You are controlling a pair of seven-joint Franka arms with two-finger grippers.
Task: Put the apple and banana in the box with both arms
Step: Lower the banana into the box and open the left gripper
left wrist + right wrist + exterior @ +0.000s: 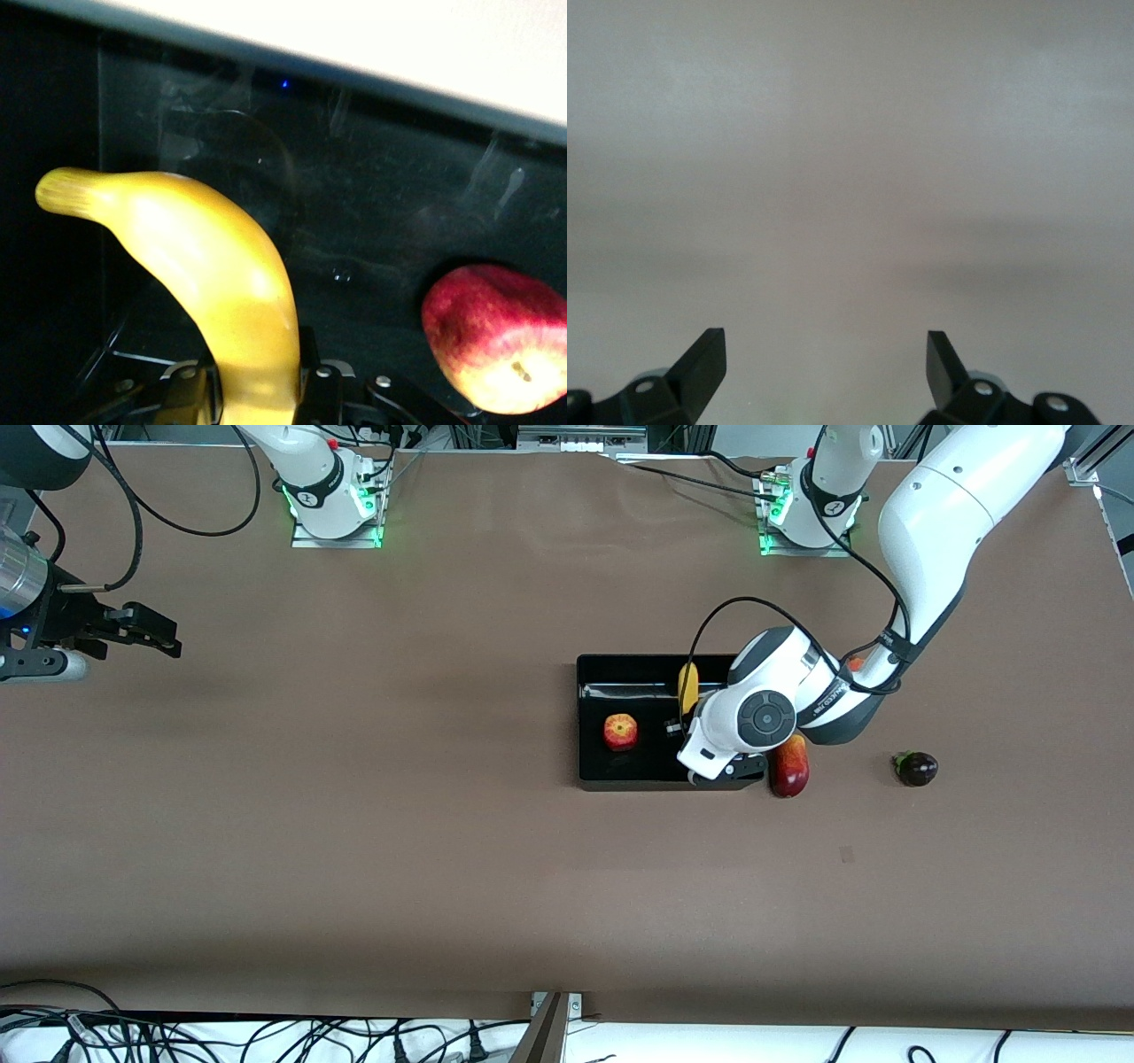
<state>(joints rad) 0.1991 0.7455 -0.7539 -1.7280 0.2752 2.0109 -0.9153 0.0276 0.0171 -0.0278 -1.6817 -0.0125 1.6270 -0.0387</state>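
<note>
The black box (pixel 588 772) lies on the brown table, with the red and yellow apple (pixel 620 731) resting on its floor. My left gripper (pixel 684 724) hangs over the box's end toward the left arm, shut on the yellow banana (pixel 688 685). In the left wrist view the banana (pixel 208 266) rises from between the fingers of the left gripper (pixel 257 394) above the box floor (pixel 399 221), with the apple (pixel 498 350) off to one side. My right gripper (pixel 151 634) waits open over bare table at the right arm's end, and the right wrist view shows nothing inside the gripper (pixel 826 359).
A dark red and yellow mango (pixel 789 767) lies against the box's outer wall toward the left arm's end. A dark purple fruit (pixel 917 769) sits farther toward that end. A small orange thing (pixel 855 662) peeks out beside the left forearm.
</note>
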